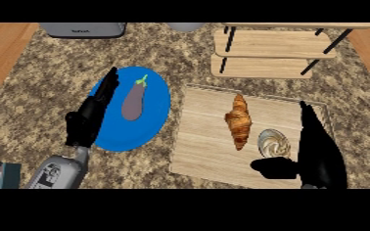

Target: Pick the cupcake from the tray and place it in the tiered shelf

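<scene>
Open right hand (318, 149) flanks the swirl-topped cupcake (273, 143) on the wooden tray (206, 137); left hand (90, 115) open, empty.

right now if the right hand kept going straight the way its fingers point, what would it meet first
Probably the tiered shelf. The right hand points up the tray's right side, with the cupcake and croissant left of its line. Height is unclear, so it might pass over.

The cupcake (273, 143) (pale swirled top) is seen upright on the wooden tray (206, 142), just right of the croissant (239, 121); the tiered shelf (274, 49) is set beyond.
</scene>
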